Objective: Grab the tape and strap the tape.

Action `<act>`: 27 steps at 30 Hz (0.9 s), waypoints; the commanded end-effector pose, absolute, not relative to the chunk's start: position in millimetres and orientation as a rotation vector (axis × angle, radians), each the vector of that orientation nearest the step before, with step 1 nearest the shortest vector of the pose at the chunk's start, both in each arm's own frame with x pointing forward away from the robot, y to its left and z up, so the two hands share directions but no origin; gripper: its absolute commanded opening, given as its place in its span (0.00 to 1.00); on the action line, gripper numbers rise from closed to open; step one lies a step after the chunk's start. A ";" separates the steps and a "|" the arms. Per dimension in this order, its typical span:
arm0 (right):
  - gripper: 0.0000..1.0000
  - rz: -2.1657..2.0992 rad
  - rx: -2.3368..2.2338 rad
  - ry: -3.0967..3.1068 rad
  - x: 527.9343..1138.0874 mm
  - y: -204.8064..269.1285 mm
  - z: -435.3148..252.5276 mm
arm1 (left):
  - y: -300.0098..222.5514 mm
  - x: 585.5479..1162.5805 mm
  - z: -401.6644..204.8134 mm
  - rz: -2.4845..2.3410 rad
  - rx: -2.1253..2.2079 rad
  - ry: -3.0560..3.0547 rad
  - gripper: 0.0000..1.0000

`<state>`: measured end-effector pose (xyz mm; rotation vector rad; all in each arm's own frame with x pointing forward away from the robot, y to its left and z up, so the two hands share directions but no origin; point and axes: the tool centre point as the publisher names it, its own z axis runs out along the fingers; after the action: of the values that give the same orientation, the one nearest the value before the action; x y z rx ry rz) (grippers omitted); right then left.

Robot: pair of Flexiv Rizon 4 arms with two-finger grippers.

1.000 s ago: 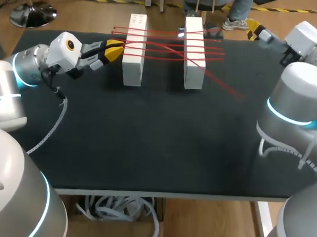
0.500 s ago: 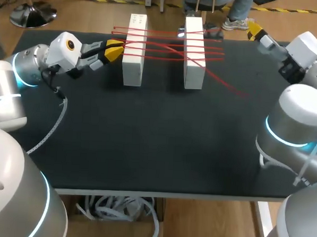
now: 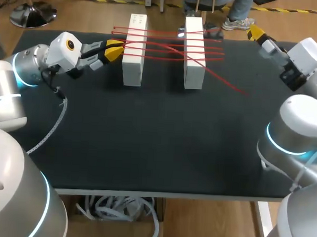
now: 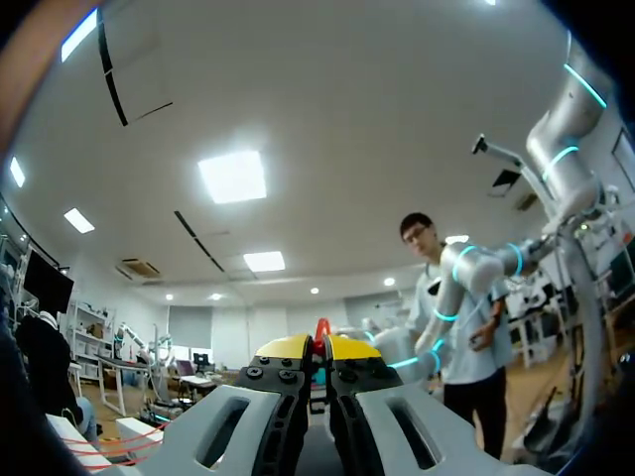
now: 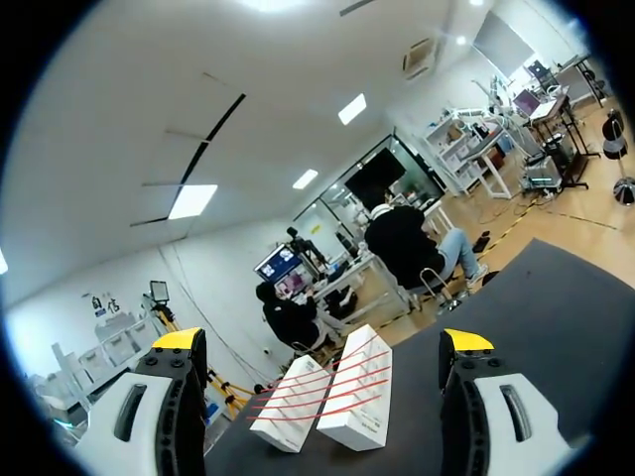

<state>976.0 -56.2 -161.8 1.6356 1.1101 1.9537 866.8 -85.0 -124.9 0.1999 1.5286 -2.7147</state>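
1. Stretching in several separate red strands, the tape (image 3: 173,47) runs across two white blocks at the far side of the table (image 3: 157,134). Some strands lie level and others cross on a slant.
2. One loose strand leaves the right block (image 3: 194,51) and runs slantwise toward the right, ending in the air above the dark table surface.
3. The left block (image 3: 134,51) and the right block stand side by side, apart from each other, each with its long side running away from the robot. The tape bridges the gap between them.
4. The left gripper (image 3: 115,50) sits just beside the left block, on the side facing away from the right block. Its yellow tips are pinched together on the tape, and in the left wrist view a red sliver shows between the closed tips.
5. The right gripper (image 3: 254,32) is over the far right corner of the table, well apart from the blocks and the loose strand.
6. In the right wrist view its two fingers (image 5: 466,342) stand wide apart with nothing between them, released. Both blocks and the tape lie ahead of it.
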 end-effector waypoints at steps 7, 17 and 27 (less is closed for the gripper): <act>1.00 1.965 1.628 1.108 975.7 -57.7 -163.8 | -84.3 870.9 -126.0 -2.704 0.200 1.536 0.00; 1.00 1.965 1.628 1.108 975.7 -57.7 -163.8 | -91.4 876.6 -127.2 -2.677 0.144 1.496 0.00; 1.00 1.965 1.628 1.108 975.7 -57.7 -163.8 | -95.1 886.4 -127.7 -2.663 0.091 1.464 0.00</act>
<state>976.0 -56.0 -162.6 1.6317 1.1081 1.9580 887.5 -93.6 -128.3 0.0991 1.4718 -2.6677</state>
